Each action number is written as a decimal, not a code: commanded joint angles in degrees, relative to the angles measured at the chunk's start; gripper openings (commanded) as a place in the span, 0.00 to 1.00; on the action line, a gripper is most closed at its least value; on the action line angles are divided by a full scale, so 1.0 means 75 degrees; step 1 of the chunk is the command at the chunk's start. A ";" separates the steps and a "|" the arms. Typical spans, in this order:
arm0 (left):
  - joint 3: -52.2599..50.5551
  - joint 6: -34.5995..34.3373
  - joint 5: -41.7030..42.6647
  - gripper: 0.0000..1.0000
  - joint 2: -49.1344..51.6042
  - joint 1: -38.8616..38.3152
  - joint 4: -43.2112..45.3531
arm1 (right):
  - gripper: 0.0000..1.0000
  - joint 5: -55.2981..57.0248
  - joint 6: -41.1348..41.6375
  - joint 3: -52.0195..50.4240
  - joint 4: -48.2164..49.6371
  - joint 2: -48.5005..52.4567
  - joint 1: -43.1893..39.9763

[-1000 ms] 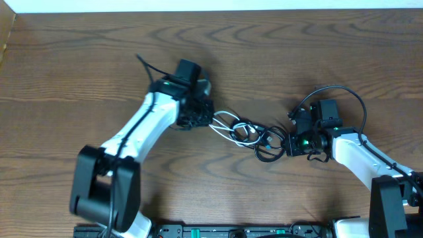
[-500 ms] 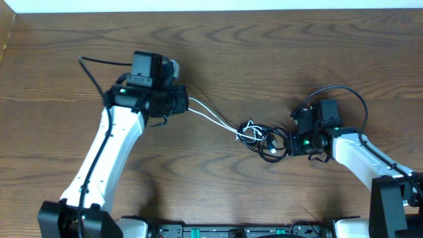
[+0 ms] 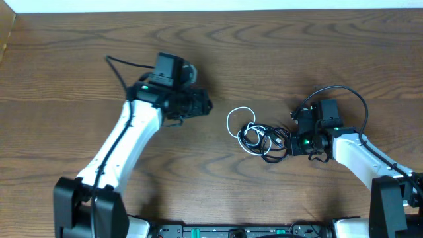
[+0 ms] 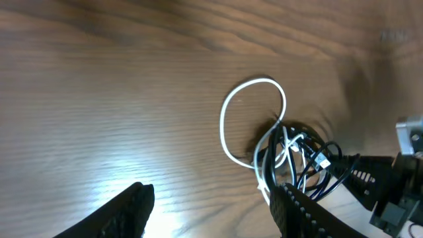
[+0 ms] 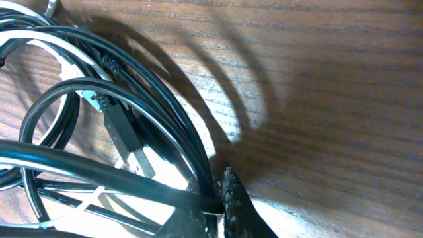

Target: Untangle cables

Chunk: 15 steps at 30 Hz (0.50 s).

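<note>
The cables lie in a small tangle at mid-table. A white cable (image 3: 229,124) makes a loose loop on the left of the knot, and black cables (image 3: 264,140) are coiled through it. My left gripper (image 3: 201,104) hovers open a short way left of the loop, holding nothing. Its wrist view shows the white cable (image 4: 222,125) and black cables (image 4: 310,173) ahead of the left gripper (image 4: 211,198). My right gripper (image 3: 289,144) is shut on a black cable at the tangle's right side. The right wrist view has the right gripper (image 5: 221,198) pinching a black cable (image 5: 165,99), with a plug (image 5: 129,149) beside it.
Brown wooden table (image 3: 218,46) with its far edge against a white strip at the top. A thick black cord (image 3: 344,92) arcs over the right arm, and another cord (image 3: 122,63) sticks out behind the left wrist.
The left gripper had pulled the white cable taut to the left, then opened and let it go. The white cable sprang back into a loop by the tangle. The right arm stayed put.
</note>
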 commanded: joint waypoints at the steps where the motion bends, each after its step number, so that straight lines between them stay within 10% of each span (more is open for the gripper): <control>1: -0.0009 0.0044 0.0035 0.62 0.0309 -0.0431 0.0204 | 0.01 0.0562 0.0073 -0.0061 -0.0067 0.0058 -0.0041; 15: -0.0009 0.0006 0.0032 0.52 0.1990 -0.2052 0.1317 | 0.01 0.0565 0.0070 -0.0061 -0.0105 0.0058 -0.0041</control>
